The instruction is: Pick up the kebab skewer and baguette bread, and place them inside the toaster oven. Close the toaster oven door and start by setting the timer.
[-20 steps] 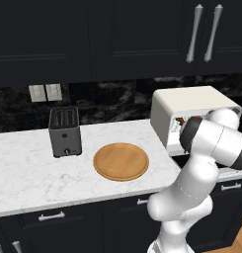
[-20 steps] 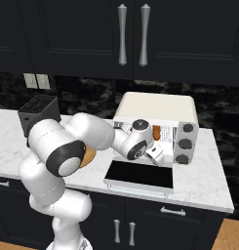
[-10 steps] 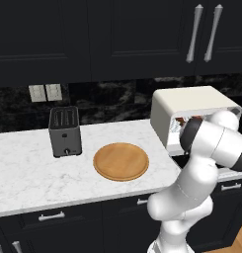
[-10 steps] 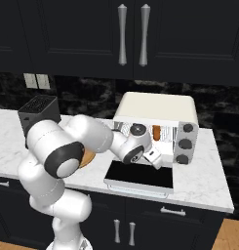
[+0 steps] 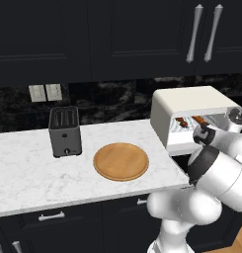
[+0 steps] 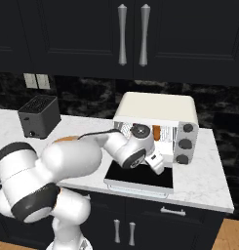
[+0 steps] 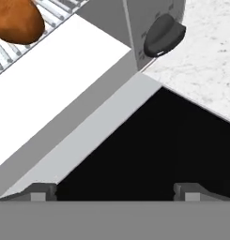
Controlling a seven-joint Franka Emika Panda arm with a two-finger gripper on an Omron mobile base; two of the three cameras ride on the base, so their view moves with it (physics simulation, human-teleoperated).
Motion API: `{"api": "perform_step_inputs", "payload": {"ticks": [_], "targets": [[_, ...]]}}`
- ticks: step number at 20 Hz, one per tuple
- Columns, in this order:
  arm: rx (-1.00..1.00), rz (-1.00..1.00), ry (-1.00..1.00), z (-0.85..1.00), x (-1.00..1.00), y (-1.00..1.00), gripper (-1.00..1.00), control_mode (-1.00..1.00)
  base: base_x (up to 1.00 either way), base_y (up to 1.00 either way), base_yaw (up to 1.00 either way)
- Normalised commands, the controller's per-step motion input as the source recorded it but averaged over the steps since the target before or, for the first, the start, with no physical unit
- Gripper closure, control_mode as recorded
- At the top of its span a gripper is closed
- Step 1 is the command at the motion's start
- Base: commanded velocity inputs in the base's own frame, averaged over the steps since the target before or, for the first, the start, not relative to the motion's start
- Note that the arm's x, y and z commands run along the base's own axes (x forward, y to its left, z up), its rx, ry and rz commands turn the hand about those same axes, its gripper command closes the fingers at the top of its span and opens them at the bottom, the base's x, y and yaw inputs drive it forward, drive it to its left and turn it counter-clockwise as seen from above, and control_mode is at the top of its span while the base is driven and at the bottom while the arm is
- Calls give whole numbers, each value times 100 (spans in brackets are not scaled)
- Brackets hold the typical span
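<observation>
Presently the toaster oven (image 6: 157, 110) stands open at the right of the right base view, its door (image 6: 140, 177) dropped flat toward the camera, dark glass facing up. The baguette bread (image 7: 15, 18) lies on the wire rack inside, seen at the upper left of the hand view; in the left base view both it and the kebab skewer (image 5: 182, 122) show as small shapes in the oven mouth, the skewer to the left of the bread. The round wooden board (image 5: 121, 161) at the centre of that view carries nothing, so loading looks complete and closing the door is judged the step in hand.

The gripper (image 7: 115, 190) hangs over the open door. Its two fingertips (image 7: 40, 191) stand well apart at the bottom of the hand view, with nothing between them. Black glass fills the lower centre and right of that frame; the door's pale hinge-side frame runs diagonally from lower left to upper right, with the oven floor beyond it.

The governing relation: the hinge lies ahead of the fingers, toward the upper left of the hand view, so the door's free edge and its bar handle lie behind the hand, out of that frame. The handle's long axis should run parallel to the hinge line. A lower side knob (image 7: 162, 33) sits at the upper right, next in order after closing
</observation>
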Motion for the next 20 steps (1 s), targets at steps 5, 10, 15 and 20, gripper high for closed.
{"api": "perform_step_inputs", "payload": {"ticks": [5, 10, 15, 20], "targets": [[0, 12, 4, 19, -78, 15, -100, -100, 0, 0, 0], [0, 13, 1, 0, -93, 33, -100, -100, 0, 0, 0], [-4, 14, 9, -25, -44, 10, -100, -100, 0, 0, 0], [-3, 21, 22, -33, -24, 0, -100, -100, 0, 0, 0]]}}
